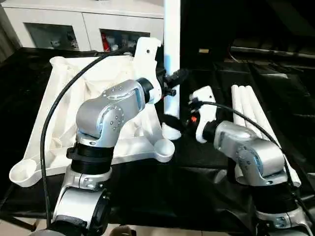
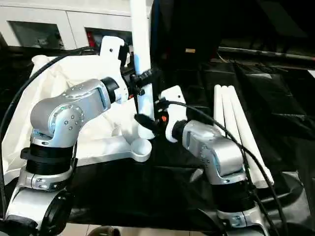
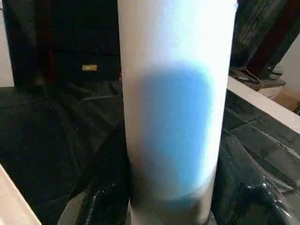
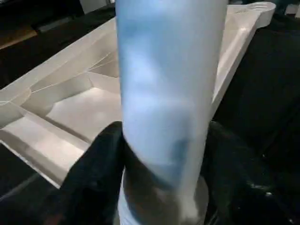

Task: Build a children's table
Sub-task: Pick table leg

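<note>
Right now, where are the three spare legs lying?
In the head views, the three spare legs lie side by side on the black table, on the robot's right, beyond its right forearm.

Upper left of frame: white cabinet (image 1: 83, 27) with two glass doors, small items behind the glass, one red. Work table under black cloth (image 1: 147, 196), creased and glossy. Upper right dark, with black sheeting (image 1: 275, 44). Pale floor (image 1: 15, 230) strip, bottom left corner.

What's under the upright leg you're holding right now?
The upright leg is held in the air, flared end down, near the tabletop's near corner socket, not in it. Black cloth lies below its foot.
</note>
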Motion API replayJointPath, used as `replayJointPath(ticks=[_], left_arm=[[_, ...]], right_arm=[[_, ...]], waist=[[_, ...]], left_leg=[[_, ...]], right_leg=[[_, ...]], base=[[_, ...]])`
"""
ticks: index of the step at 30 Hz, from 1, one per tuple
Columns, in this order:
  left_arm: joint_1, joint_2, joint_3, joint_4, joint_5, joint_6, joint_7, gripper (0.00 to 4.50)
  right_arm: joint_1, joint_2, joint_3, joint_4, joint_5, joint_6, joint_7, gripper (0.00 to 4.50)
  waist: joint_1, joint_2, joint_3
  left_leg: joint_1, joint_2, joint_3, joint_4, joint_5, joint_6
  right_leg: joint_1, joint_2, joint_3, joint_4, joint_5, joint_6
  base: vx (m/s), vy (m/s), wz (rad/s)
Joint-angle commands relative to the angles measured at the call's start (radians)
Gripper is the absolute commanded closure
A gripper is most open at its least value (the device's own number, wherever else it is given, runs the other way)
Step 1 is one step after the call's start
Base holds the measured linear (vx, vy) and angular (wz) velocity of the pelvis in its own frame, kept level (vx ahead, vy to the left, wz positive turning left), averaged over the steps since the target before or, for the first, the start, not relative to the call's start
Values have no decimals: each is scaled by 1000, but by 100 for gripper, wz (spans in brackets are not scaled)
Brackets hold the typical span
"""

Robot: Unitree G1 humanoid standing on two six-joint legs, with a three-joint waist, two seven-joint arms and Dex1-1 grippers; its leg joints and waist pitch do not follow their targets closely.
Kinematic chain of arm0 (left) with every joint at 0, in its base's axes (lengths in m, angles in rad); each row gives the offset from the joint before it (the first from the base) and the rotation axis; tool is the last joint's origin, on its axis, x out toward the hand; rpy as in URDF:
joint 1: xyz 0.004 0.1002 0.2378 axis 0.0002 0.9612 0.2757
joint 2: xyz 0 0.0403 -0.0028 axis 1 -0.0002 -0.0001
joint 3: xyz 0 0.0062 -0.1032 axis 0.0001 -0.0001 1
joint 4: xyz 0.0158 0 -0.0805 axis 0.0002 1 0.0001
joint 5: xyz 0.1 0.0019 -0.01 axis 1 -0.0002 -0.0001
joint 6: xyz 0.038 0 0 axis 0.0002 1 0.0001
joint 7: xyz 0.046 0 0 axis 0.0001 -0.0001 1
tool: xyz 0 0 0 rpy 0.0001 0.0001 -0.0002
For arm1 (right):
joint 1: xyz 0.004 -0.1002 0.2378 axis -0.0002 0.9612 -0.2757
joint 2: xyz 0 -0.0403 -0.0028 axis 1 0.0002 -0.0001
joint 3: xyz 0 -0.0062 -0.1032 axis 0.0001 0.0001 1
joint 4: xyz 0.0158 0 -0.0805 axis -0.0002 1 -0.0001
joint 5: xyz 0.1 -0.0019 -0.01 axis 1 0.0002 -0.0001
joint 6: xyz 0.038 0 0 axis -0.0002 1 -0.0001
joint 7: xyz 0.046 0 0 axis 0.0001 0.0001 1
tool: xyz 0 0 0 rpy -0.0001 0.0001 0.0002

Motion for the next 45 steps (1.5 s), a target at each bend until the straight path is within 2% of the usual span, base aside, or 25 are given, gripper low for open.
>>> replayJointPath(ticks=[1, 7, 8, 10, 12, 13, 15, 17, 19, 20, 21, 22, 24, 28, 32, 38, 44, 45], left_arm=[[-13, 5, -9, -13, 11, -13, -2, 262], [-6, 21, -34, -4, 36, -29, -17, 262], [-4, 27, -43, -3, 41, -36, -26, 227], [4, 49, -63, -10, 26, -37, -82, 192], [14, 63, -64, -32, -22, -19, -148, 190], [25, 77, -68, -52, -50, -21, -200, 182], [29, 84, -68, -58, -60, -22, -222, 170], [38, 95, -61, -58, -78, -20, -255, 147], [65, 138, -56, -69, -134, -10, -357, 133], [74, 156, -59, -76, -147, -11, -392, 124], [87, 184, -59, -85, -164, -8, -439, 124], [88, 188, -57, -84, -166, -4, -444, 150], [87, 187, -34, -75, -179, -3, -452, 169], [76, 176, 9, -59, -205, 13, -446, 207], [75, 184, 14, -51, -231, 2, -458, 242], [57, 160, 61, -24, -264, 12, -429, 253], [39, 157, 42, 10, -218, -16, -370, 254], [39, 158, 40, 9, -217, -17, -371, 254]], right_arm=[[-14, -8, -2, 17, -9, 9, -6, 235], [-17, -11, -7, 21, 4, 1, 12, 256], [-16, -13, -9, 18, 11, -1, 21, 257], [-8, -22, -14, 4, 34, -8, 56, 257], [-1, -33, -21, -13, 59, -14, 93, 257], [10, -45, -35, -40, 96, -20, 139, 257], [15, -54, -42, -55, 115, -24, 167, 257], [25, -69, -56, -78, 150, -25, 213, 257], [40, -104, -79, -108, 210, -4, 287, 257], [44, -118, -85, -113, 223, 0, 309, 257], [51, -147, -89, -115, 240, 2, 351, 257], [51, -155, -88, -114, 244, 3, 361, 257], [57, -179, -90, -119, 259, 0, 400, 257], [62, -203, -96, -123, 277, 7, 435, 257], [73, -232, -93, -130, 300, 8, 465, 257], [86, -253, -83, -138, 316, 11, 496, 257], [87, -254, -65, -128, 293, -20, 470, 257], [87, -253, -64, -127, 291, -21, 467, 222]], waist=[[-6, -4, -71], [-6, -4, -70], [-5, -3, -71], [-4, -2, -71], [-4, 0, -73], [-4, 0, -73], [-3, 0, -73], [-4, -1, -73], [1, 1, -71], [1, 2, -71], [-1, 3, -70], [-2, 5, -70], [-2, 4, -68], [-2, 1, -69], [1, 0, -70], [2, -4, -71], [3, -4, -72], [2, -3, -72]], left_leg=[[28, 57, -25, -62, -53, -30], [27, 57, -25, -62, -54, -27], [28, 58, -26, -62, -57, -29], [28, 57, -26, -62, -57, -29], [28, 57, -25, -61, -50, -28], [27, 58, -25, -61, -48, -28], [27, 58, -24, -60, -48, -19], [28, 57, -23, -59, -51, -14], [27, 56, -24, -59, -67, -6], [28, 59, -25, -61, -76, -10], [30, 58, -25, -62, -83, -16], [30, 58, -24, -63, -90, -19], [31, 58, -22, -62, -113, -26], [28, 58, -23, -61, -101, -24], [27, 57, -22, -59, -91, -14], [26, 55, -21, -56, -75, -2], [26, 56, -23, -56, -78, -1], [26, 57, -23, -56, -76, 0]], right_leg=[[41, -87, 50, -65, 98, -172], [42, -87, 50, -66, 95, -172], [42, -88, 50, -66, 91, -170], [42, -87, 50, -66, 92, -168], [42, -86, 49, -63, 111, -171], [42, -87, 49, -61, 117, -175], [43, -86, 48, -59, 138, -186], [41, -85, 48, -60, 132, -193], [45, -90, 48, -63, 99, -195], [42, -87, 48, -63, 85, -192], [39, -84, 47, -63, 71, -190], [38, -84, 47, -65, 59, -192], [38, -87, 48, -69, 25, -198], [40, -88, 48, -67, 23, -206], [40, -88, 49, -67, 23, -206], [41, -87, 48, -66, 41, -212], [42, -88, 48, -67, 24, -211], [41, -88, 48, -67, 26, -210]], base=[[0, 0, 0], [0, 0, 0], [0, 0, 0], [0, 0, 0], [0, 0, 0], [0, 0, 0], [0, 0, 0], [0, 0, 0], [0, 0, 0], [0, 0, 0], [0, 0, 0], [0, 0, 0], [0, 0, 0], [0, 0, 0], [0, 0, 0], [0, 0, 0], [0, 0, 0], [0, 0, 0]])
